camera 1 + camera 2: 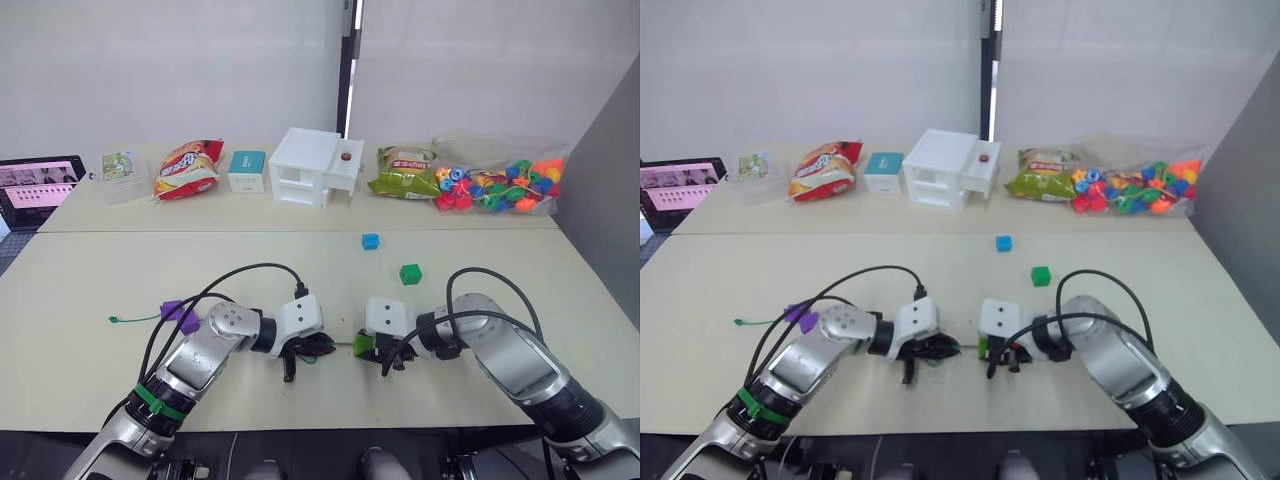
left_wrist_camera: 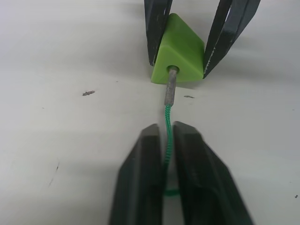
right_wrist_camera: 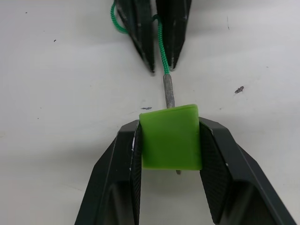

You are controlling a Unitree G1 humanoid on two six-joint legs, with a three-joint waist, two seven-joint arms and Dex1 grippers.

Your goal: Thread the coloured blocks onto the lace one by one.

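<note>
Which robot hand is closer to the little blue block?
Right. The right gripper sits below the blue block, a bit to its right, holding the light green block. The left gripper is farther left.

Lace tip (image 2: 170, 84) in block (image 2: 180, 51) between end effectors.

White wall (image 1: 180, 70); beige tables (image 1: 90, 280)

Snack bags (image 1: 187, 168), white drawer cabinet (image 1: 314, 166), bagged beads (image 1: 498, 184) along table's (image 1: 90, 290) far edge.
</note>
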